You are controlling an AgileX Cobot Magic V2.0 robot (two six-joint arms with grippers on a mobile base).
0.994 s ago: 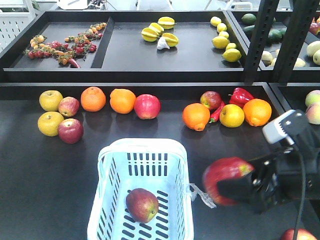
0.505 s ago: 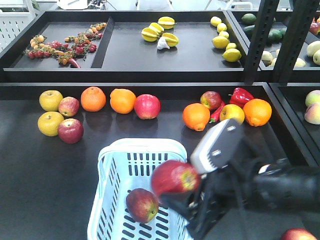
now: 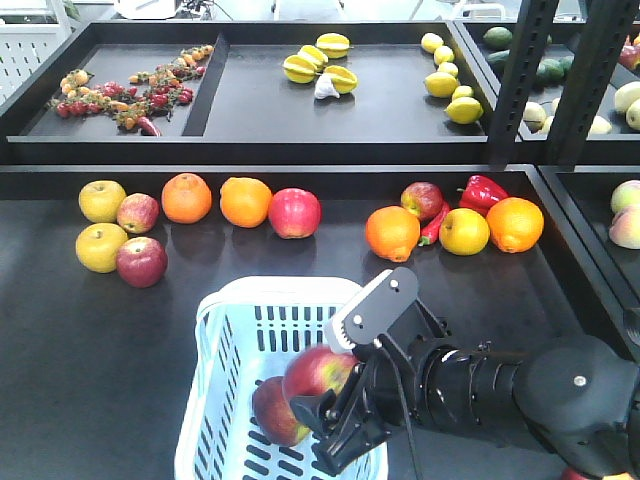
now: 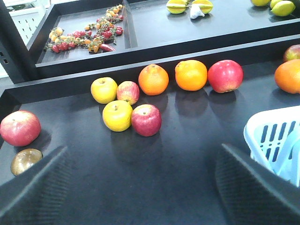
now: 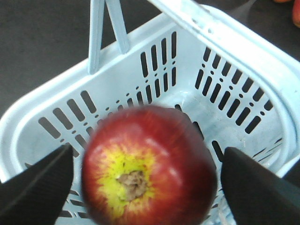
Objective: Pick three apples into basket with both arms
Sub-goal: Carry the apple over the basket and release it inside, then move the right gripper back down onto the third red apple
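The right hand (image 3: 330,425) gripped an apple (image 3: 318,373) above the basket (image 3: 215,400), beside one already inside; releasing looked next. The left hand (image 4: 140,187) hung open, empty.

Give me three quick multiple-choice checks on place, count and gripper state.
1. Where is the apple at the right gripper?
A over the basket
B on the back shelf
C beside the oranges

2. How many apples lie on the basket floor?
A none
B one
C three

3. How is the left gripper?
A open, empty
B shut on an apple
C shut on an orange

Answers:
1 A: the wrist view at the right gripper shows the upper apple with the basket beneath.
2 B: only the lower apple lies there.
3 A: the left gripper has its fingers spread over bare tabletop.
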